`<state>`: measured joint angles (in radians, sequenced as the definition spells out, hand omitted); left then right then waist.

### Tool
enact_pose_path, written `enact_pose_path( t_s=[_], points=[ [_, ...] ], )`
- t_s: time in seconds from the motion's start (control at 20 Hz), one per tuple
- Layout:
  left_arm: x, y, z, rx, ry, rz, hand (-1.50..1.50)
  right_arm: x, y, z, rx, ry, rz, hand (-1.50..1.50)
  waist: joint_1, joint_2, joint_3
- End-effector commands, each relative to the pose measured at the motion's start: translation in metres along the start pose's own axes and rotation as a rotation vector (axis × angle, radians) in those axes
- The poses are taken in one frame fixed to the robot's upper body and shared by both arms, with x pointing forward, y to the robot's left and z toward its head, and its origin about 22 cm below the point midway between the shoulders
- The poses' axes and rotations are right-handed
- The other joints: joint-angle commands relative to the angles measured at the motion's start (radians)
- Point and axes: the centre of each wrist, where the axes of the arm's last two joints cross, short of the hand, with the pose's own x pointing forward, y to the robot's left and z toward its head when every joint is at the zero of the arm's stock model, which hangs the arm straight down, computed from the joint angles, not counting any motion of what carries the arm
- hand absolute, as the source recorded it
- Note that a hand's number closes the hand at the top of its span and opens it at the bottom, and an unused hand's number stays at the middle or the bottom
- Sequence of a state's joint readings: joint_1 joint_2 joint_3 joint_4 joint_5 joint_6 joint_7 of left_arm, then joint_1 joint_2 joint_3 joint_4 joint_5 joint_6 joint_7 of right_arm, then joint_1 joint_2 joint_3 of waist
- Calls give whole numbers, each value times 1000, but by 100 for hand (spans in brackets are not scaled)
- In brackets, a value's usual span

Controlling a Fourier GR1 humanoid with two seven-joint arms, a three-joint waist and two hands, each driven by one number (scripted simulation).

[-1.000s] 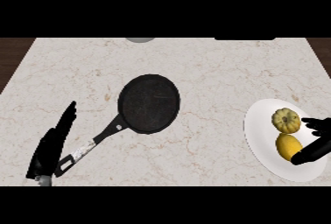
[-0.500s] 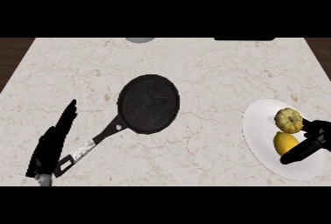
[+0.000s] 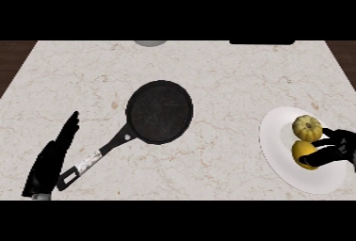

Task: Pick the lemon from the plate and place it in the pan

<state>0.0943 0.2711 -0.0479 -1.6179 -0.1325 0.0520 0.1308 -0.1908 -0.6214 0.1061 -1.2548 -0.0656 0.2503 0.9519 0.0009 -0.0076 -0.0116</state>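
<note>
A yellow lemon (image 3: 302,151) lies on the white plate (image 3: 277,141) at the right of the counter. Just behind it on the same plate sits a ribbed yellow squash-like fruit (image 3: 306,126). My right hand (image 3: 338,148) comes in from the right edge, with fingers and thumb curled round the lemon's right side; the lemon still rests on the plate. The black pan (image 3: 160,112) lies mid-counter with nothing in it, its handle (image 3: 94,160) pointing to the lower left. At the lower left, beside the handle's end, my left hand (image 3: 50,162) rests open.
A grey round object (image 3: 149,43) and a dark object (image 3: 261,42) show at the counter's far edge. Bare marble lies between the pan and the plate.
My right hand has moved left onto the plate and its fingers have curled round the lemon. The left hand and the pan have stayed still.
</note>
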Motion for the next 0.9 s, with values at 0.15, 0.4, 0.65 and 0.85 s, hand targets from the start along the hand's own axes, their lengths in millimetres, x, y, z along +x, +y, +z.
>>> enact_pose_path(
  t_s=[0.15, 0.4, 0.65, 0.85],
  points=[
    [12, 3, -6, 27, -3, 18, 0, 4, 18, -9, 65, -7, -58, 150, 2, 7, 12],
    [0, -1, 1, 2, 25, 21, 0, -2, 71, 7, -29, -24, -52, 150, -3, 5, 11],
    [2, 5, 0, 11, 24, -1, 0, 12, 151, 54, -241, -38, 59, 150, -14, -13, 2],
    [3, 7, 0, 39, 36, 3, 0, -1, 154, 78, -530, -83, 107, 150, -50, -22, 1]
  ],
)
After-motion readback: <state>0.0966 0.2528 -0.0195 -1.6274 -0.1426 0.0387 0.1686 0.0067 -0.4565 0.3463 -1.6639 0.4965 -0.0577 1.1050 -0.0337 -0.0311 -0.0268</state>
